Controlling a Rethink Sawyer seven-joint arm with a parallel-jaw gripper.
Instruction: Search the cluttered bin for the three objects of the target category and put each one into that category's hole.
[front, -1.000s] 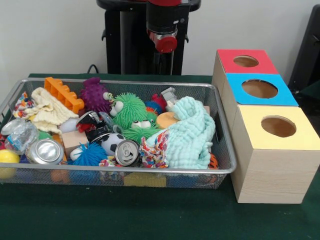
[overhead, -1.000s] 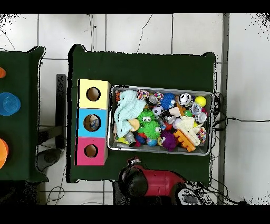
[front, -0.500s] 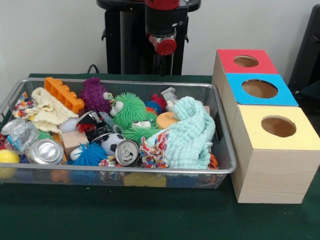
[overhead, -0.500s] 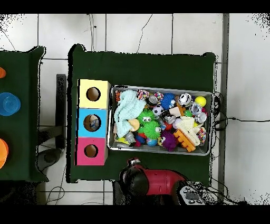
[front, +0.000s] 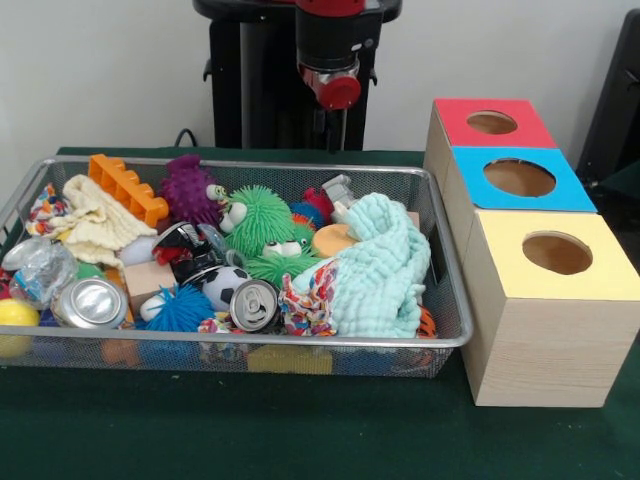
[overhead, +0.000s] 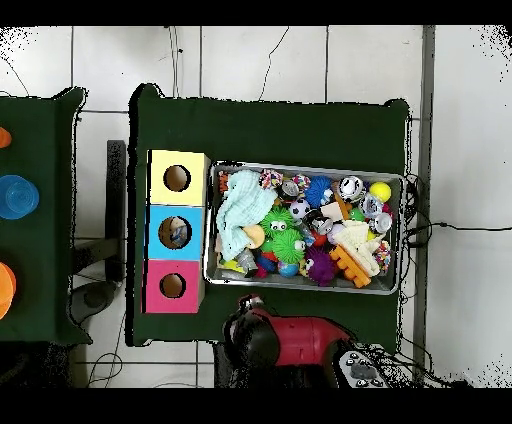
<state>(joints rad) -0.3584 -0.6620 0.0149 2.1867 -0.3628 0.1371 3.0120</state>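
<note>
Jaws we cannot make out on our gripper (front: 338, 120), which hangs behind the bin (front: 440, 330); the red box (front: 478, 130), blue box (front: 520, 185) and yellow box (front: 550, 290) stand beside the bin.

The arm (front: 338, 60) is cut off by the top edge; its gripper's state cannot be told. Below it, the teal cloth (front: 380, 270) hides items.

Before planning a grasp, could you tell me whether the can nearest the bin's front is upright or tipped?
Tipped: the can lies sideways, top facing the front mesh.
</note>
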